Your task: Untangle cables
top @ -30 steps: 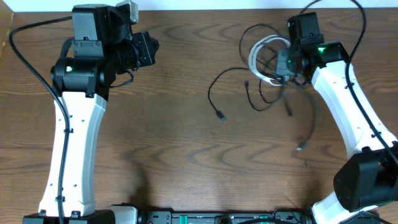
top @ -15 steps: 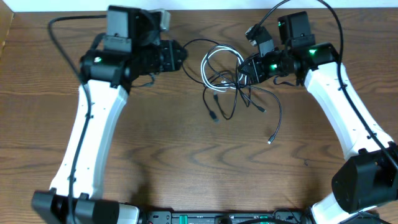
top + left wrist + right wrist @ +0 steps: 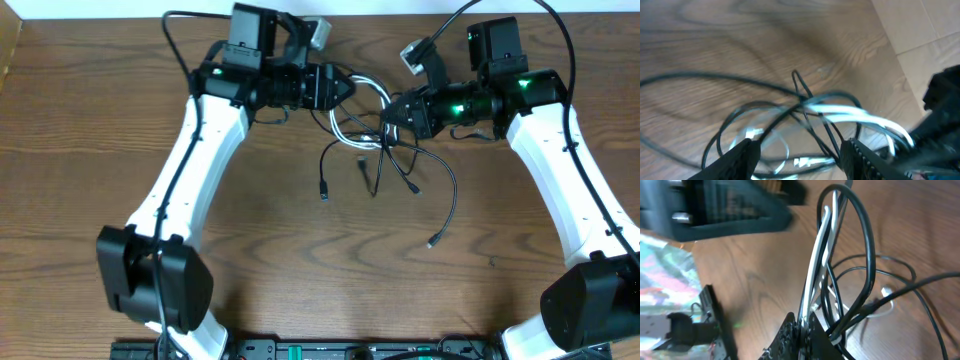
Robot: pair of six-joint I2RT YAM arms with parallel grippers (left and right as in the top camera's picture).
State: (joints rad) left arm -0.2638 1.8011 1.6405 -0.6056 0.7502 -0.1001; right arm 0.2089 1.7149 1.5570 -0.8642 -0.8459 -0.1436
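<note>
Item: cables (image 3: 365,138), one tangle of several thin black cords and one white cord, held over the far middle of the desk (image 3: 250,260) between the two arms. Step in hand, as judged: opening the knot, one side anchored and the other about to be taken. Right end effector (image 3: 388,112): closed tight on a bundle of the white cord and black strands, which in the right wrist view ran up from its tips in tall loops. Left end effector (image 3: 344,88): fingers (image 3: 742,155) spread apart with nothing gripped, pointed at the tangle from the opposite side; the white loops lay just ahead of it in the blurred left wrist view. Condition of item: white cord coiled in a few rounds at the far side, black cords crossing through it; loose black tails trailed toward the near side, one ending in a small plug (image 3: 323,192), another plug (image 3: 432,242) lying well clear of the knot. Next move, as judged: the left end effector to close on a single strand, preferably a white loop, then both to draw apart; catching several cords at once would likely tighten the knot.
</note>
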